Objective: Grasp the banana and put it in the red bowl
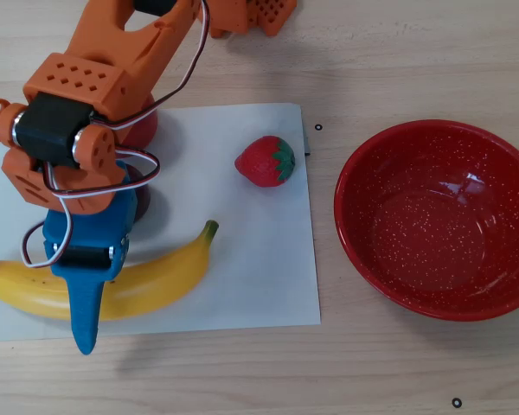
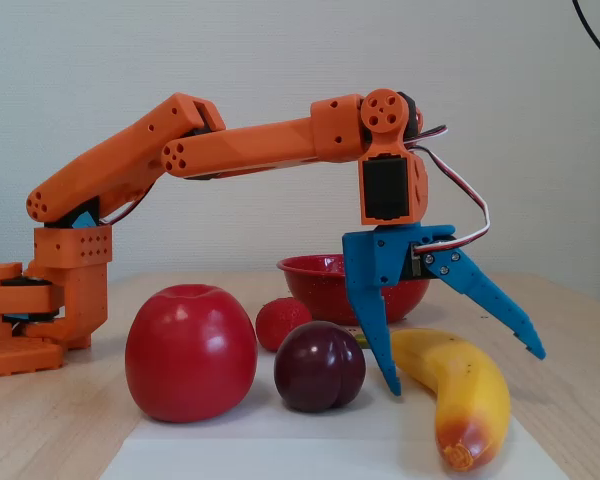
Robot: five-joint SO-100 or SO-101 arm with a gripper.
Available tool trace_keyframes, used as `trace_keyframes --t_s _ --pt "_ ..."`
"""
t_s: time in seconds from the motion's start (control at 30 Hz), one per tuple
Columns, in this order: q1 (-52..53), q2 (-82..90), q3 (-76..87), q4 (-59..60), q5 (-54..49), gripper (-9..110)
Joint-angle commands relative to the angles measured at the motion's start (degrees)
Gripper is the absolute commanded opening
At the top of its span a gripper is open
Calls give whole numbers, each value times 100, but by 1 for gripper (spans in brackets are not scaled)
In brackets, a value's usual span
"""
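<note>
The yellow banana [image 1: 164, 277] lies on the white paper, its green stem pointing toward the red bowl [image 1: 432, 225], which is empty at the right of the overhead view. My blue gripper [image 1: 99, 290] is open and straddles the banana's middle. In the fixed view one finger [image 2: 380, 340] reaches down between the plum and the banana [image 2: 470, 400], and the other finger [image 2: 500, 310] slants out over the banana's far side. Nothing is gripped. The red bowl [image 2: 315, 280] shows behind the gripper [image 2: 463, 370].
A big red apple [image 2: 190, 350] and a dark plum [image 2: 320, 365] sit close beside the banana, largely under the arm in the overhead view. A strawberry [image 1: 265, 161] lies on the paper [image 1: 242, 259]. The orange arm base [image 2: 40, 310] stands at the left of the fixed view.
</note>
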Motion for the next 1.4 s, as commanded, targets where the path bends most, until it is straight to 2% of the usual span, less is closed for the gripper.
trace_keyframes --t_s 0.0,0.43,0.8,1.1,1.37 --pt "62 281 -413 -114 18 53" --pt "-70 53 -545 -439 105 55" --pt "-176 -9 -721 -308 79 49" --pt "-281 -18 -853 -193 193 31" --pt "-281 0 -958 -193 308 0"
